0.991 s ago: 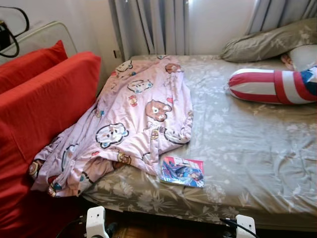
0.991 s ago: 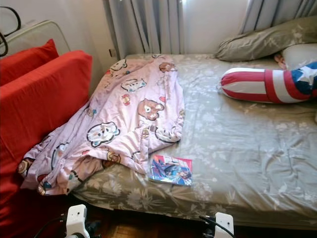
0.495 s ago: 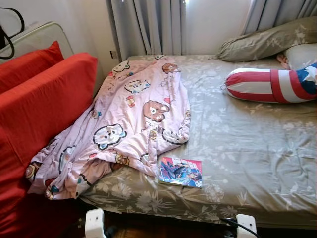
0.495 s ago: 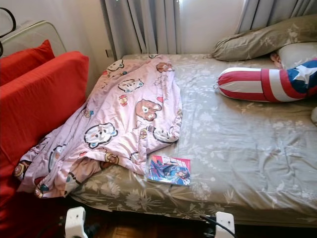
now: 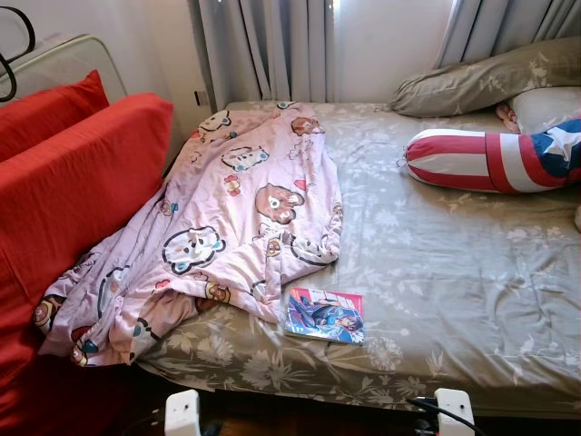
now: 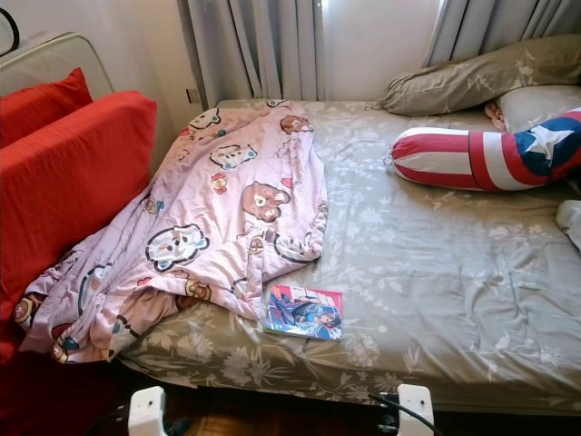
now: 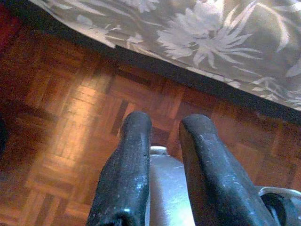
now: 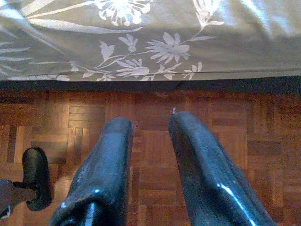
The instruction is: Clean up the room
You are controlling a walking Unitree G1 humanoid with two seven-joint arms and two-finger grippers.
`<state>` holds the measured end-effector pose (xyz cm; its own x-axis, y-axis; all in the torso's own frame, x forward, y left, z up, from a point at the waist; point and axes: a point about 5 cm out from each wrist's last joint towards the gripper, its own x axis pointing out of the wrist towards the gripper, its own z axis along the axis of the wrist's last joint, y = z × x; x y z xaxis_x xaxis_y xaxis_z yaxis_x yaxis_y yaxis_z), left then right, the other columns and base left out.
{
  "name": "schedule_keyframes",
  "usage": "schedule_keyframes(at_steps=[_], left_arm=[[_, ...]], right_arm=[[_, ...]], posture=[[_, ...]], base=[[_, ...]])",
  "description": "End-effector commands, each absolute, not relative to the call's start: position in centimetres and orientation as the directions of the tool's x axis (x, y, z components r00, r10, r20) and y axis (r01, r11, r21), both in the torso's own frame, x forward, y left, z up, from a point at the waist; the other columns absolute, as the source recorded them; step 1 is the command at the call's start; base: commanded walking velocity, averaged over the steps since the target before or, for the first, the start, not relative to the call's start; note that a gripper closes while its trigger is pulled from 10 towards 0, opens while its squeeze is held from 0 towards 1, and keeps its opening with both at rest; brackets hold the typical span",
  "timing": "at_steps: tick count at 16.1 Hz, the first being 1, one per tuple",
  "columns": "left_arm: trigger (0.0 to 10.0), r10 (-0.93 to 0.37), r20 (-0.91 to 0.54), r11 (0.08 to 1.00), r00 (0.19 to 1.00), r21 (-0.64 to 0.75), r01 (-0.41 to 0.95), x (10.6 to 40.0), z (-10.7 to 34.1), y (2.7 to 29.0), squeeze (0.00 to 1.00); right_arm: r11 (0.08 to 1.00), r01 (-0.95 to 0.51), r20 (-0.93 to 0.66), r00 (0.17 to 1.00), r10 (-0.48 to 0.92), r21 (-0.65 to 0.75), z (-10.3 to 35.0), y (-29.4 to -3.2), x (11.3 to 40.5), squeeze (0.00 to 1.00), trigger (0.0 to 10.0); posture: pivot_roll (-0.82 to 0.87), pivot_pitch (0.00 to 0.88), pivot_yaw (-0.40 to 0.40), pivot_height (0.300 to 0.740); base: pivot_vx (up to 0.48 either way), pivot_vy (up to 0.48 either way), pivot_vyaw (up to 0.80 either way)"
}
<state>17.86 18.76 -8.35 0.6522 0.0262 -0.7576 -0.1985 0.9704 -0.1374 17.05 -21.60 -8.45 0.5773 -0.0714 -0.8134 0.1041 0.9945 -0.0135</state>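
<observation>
A crumpled pink blanket (image 5: 236, 218) with cartoon animals lies along the left side of the bed (image 5: 454, 272), and its lower end hangs off the near corner. A colourful comic book (image 5: 324, 315) lies flat on the olive floral sheet just right of the blanket's hem, near the bed's front edge. Both arms hang low in front of the bed. My left gripper (image 7: 165, 123) is open over the parquet floor (image 7: 66, 117) with nothing between its fingers. My right gripper (image 8: 151, 123) is also open and holds nothing, just short of the hanging sheet.
A red, white and blue star-striped bolster (image 5: 490, 159) and an olive pillow (image 5: 490, 82) lie at the head of the bed on the right. Red cushions (image 5: 73, 182) stand against the bed's left side. Grey curtains (image 5: 263, 45) hang behind.
The whole picture has slid a little to the left, so the camera has turned or stepped slightly. Blanket, book and pillows lie as before.
</observation>
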Motion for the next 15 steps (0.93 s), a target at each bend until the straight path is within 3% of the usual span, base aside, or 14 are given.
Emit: schedule_keyframes(at_steps=[1, 5, 12, 15], left_arm=[[10.0, 0.042, -0.775, 0.971, 0.631, -0.118, -0.21, 17.1, -8.6, 19.3, 0.0], [10.0, 0.05, -0.771, 0.971, 0.634, -0.11, -0.211, 17.0, -8.6, 19.8, 0.0], [10.0, 0.05, -0.756, 0.972, 0.652, -0.113, -0.205, 17.6, -8.3, 19.7, 0.0], [10.0, 0.042, -0.695, 0.97, 0.718, -0.144, -0.197, 19.0, -7.4, 19.9, 0.0]], right_arm=[[0.995, 0.096, -0.812, 0.58, -0.071, -0.019, -8.5, -21.5, 17.0, 0.0, 10.0], [0.995, 0.104, -0.82, 0.569, -0.065, -0.007, -8.7, -21.3, 16.6, 0.0, 10.0], [0.992, 0.123, -0.816, 0.574, -0.066, 0.007, -8.6, -21.3, 16.8, 0.0, 10.0], [0.992, 0.123, -0.807, 0.588, -0.058, 0.019, -8.6, -21.1, 16.9, 0.0, 10.0]], posture=[[0.01, 0.0, 0.003, 0.74], [0.02, 0.0, 0.006, 0.74], [0.02, 0.0, -0.003, 0.74], [0.01, 0.0, 0.002, 0.74]], base=[[0.289, 0.0, 0.8], [0.293, 0.0, 0.67], [0.298, 0.0, 0.0], [0.0, 0.0, 0.0]])
